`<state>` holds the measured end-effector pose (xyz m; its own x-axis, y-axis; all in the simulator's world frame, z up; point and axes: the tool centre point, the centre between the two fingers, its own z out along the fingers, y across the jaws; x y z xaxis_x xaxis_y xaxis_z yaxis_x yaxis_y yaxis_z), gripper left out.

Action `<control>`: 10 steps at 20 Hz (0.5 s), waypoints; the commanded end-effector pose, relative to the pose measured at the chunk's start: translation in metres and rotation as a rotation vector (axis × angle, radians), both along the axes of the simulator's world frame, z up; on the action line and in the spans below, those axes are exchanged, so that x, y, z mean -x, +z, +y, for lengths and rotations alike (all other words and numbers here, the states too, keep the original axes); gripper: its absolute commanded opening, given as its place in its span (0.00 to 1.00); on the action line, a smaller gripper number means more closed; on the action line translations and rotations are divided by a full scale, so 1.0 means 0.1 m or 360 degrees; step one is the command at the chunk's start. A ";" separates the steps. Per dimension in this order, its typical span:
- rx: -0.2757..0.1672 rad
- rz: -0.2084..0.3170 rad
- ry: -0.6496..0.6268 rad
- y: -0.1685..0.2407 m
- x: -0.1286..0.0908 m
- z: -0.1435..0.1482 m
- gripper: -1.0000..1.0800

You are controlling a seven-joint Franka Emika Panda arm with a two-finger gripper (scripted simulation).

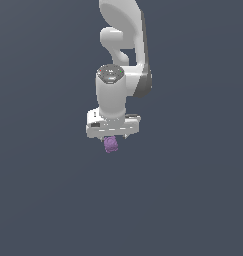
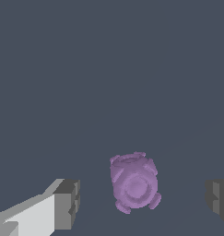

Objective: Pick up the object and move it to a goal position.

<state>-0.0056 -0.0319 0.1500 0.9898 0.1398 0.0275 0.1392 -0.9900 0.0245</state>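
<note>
Plain grey ground throughout; the object (image 2: 134,183) lies between my gripper (image 2: 143,198) fingers, jaws wide, nearer the left finger, not touching.

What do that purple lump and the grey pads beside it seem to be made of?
Rendered, so only a guess. The purple lump: matte plastic or rubber, with soft shading, molded knobs and no glints. The grey pads on the open jaws: dull, ribbed, rubber-like, mounted on smooth white casing.

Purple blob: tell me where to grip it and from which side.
Grip the purple blob across its rounded middle, coming straight down from above. It lies between the open fingers, narrower than their gap, touching neither. Its bumps could slip, so close on the body, probably.
</note>
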 end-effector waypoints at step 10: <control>-0.0024 0.0044 0.0216 -0.52 0.34 -0.18 0.96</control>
